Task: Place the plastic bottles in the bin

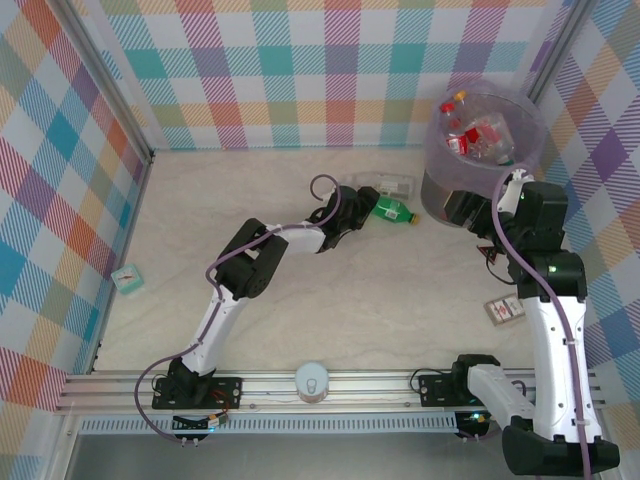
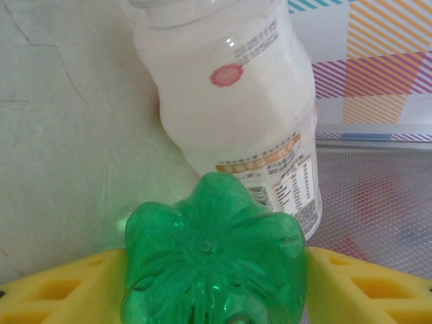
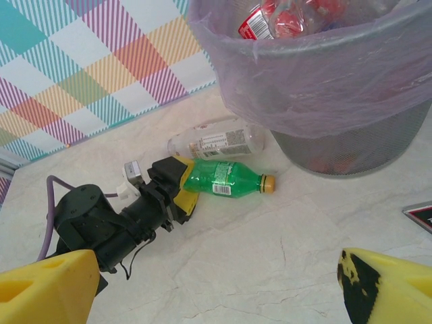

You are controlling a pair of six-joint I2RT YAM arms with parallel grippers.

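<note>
A green bottle [image 1: 392, 210] [image 3: 223, 179] with an orange cap lies on the table just left of the bin [image 1: 437, 160] [image 3: 324, 74]. My left gripper [image 1: 362, 212] [image 3: 185, 182] is closing on its base. In the left wrist view, yellow fingers [image 2: 61, 290] are on both sides of the green bottle [image 2: 212, 256]. A clear bottle [image 1: 385, 184] [image 2: 236, 101] [image 3: 216, 138] lies on its side right behind it. Several red-labelled bottles [image 1: 475, 135] [image 3: 283, 17] are inside the bin. My right gripper [image 1: 462, 207] [image 3: 216, 297] hovers open by the bin, holding nothing.
A teal cube [image 1: 127, 280] sits by the left wall. A small flat card [image 1: 503, 310] [image 3: 422, 214] lies on the table near the right arm. The bin's mesh wall [image 2: 378, 196] is close to the right of the green bottle. Checked walls enclose the table.
</note>
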